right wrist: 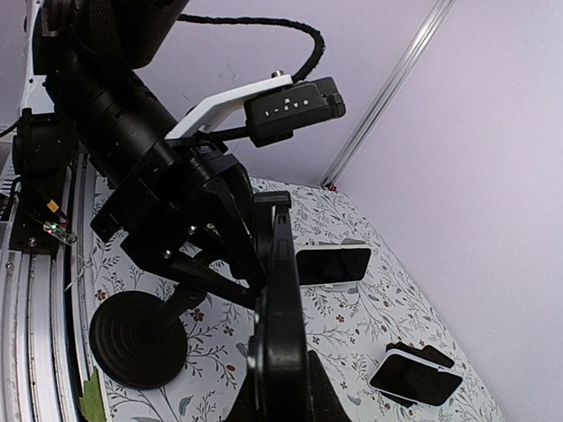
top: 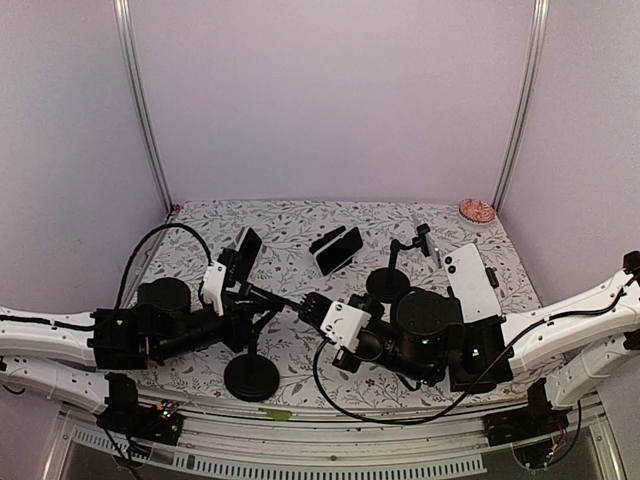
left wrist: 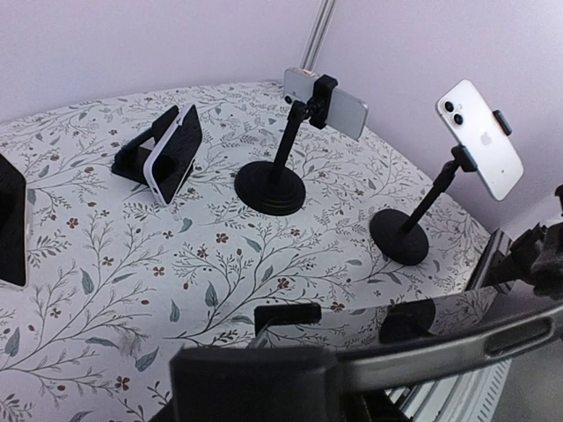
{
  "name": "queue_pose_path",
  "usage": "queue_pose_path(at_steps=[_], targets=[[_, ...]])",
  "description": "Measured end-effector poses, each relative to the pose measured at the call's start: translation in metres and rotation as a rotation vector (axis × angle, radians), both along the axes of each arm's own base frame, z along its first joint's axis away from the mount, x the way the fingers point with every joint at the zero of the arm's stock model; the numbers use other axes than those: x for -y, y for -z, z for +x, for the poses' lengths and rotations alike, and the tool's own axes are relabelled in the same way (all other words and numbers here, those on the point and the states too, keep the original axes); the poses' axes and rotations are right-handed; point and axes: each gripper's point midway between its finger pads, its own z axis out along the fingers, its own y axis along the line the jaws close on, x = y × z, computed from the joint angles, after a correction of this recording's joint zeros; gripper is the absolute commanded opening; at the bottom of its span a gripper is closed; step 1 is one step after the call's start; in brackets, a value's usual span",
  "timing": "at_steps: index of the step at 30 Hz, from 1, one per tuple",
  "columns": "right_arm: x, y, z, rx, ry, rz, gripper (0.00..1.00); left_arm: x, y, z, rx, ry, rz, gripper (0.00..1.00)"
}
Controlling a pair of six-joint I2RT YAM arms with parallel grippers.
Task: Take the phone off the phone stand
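Dark phone [left wrist: 413,334] shows just 1 edge inside left hand [top: 262,298].

From above, the left gripper [top: 268,300] and the right gripper [top: 308,306] meet over the phone [left wrist: 422,327] and hide nearly all of it. Of its stand [top: 251,378] we make out little but the round base. From the left wrist, that gripper's fingers are only a dark, blurred mass along the bottom edge. The phone lying across them runs out of the picture on the right. Far to that gripper's left, a second phone [left wrist: 10,230] is sliced by the frame edge. The right wrist shows its closed fingers edge-on, and we cannot tell what they pinch. Well beyond the right gripper, in the far corner of the counter [top: 290,225], a pinkish thing [top: 477,210] is too small to name.
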Motion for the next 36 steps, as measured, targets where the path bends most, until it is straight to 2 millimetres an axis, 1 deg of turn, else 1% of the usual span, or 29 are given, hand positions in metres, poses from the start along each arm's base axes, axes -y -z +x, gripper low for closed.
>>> queue_pose_path(at_steps=[5, 7, 9, 14, 16, 18, 20, 22, 26, 28, 31, 33, 36], targets=[[0.001, 0.001, -0.001, -0.007, -0.004, -0.003, 0.0, 0.0, 0.0, 0.0, 0.0, 0.0, 0.001, 0.1], [0.004, -0.003, -0.002, -0.012, -0.007, -0.001, 0.0, -0.002, 0.002, 0.002, 0.001, -0.012, 0.006, 0.1], [0.01, -0.012, -0.006, -0.024, -0.016, 0.012, 0.0, -0.008, 0.003, 0.008, 0.003, -0.05, 0.014, 0.1], [0.027, -0.03, -0.018, -0.052, -0.046, 0.032, 0.0, -0.021, -0.002, 0.022, 0.028, -0.134, 0.006, 0.1], [0.035, -0.04, -0.019, -0.063, -0.042, 0.055, 0.0, -0.023, -0.004, 0.023, 0.033, -0.15, 0.004, 0.1], [0.043, -0.047, -0.016, -0.068, -0.017, 0.082, 0.0, -0.026, -0.007, 0.025, 0.043, -0.163, -0.001, 0.1], [0.052, -0.049, -0.009, -0.075, 0.028, 0.109, 0.0, -0.029, -0.011, 0.027, 0.058, -0.18, -0.007, 0.11], [0.057, -0.041, 0.0, -0.084, 0.062, 0.117, 0.0, -0.033, -0.014, 0.031, 0.075, -0.207, -0.004, 0.11], [0.074, -0.003, 0.03, -0.121, 0.152, 0.088, 0.0, -0.046, -0.016, 0.043, 0.094, -0.272, 0.021, 0.11], [0.082, 0.009, 0.044, -0.132, 0.188, 0.078, 0.0, -0.054, -0.02, 0.052, 0.099, -0.314, 0.036, 0.11], [0.087, 0.01, 0.057, -0.148, 0.206, 0.106, 0.0, -0.061, -0.039, 0.066, 0.119, -0.367, 0.033, 0.11], [0.089, 0.005, 0.064, -0.158, 0.201, 0.146, 0.0, -0.068, -0.057, 0.075, 0.138, -0.405, 0.018, 0.11], [0.087, -0.005, 0.068, -0.167, 0.181, 0.208, 0.0, -0.082, -0.079, 0.089, 0.164, -0.468, 0.002, 0.11]])
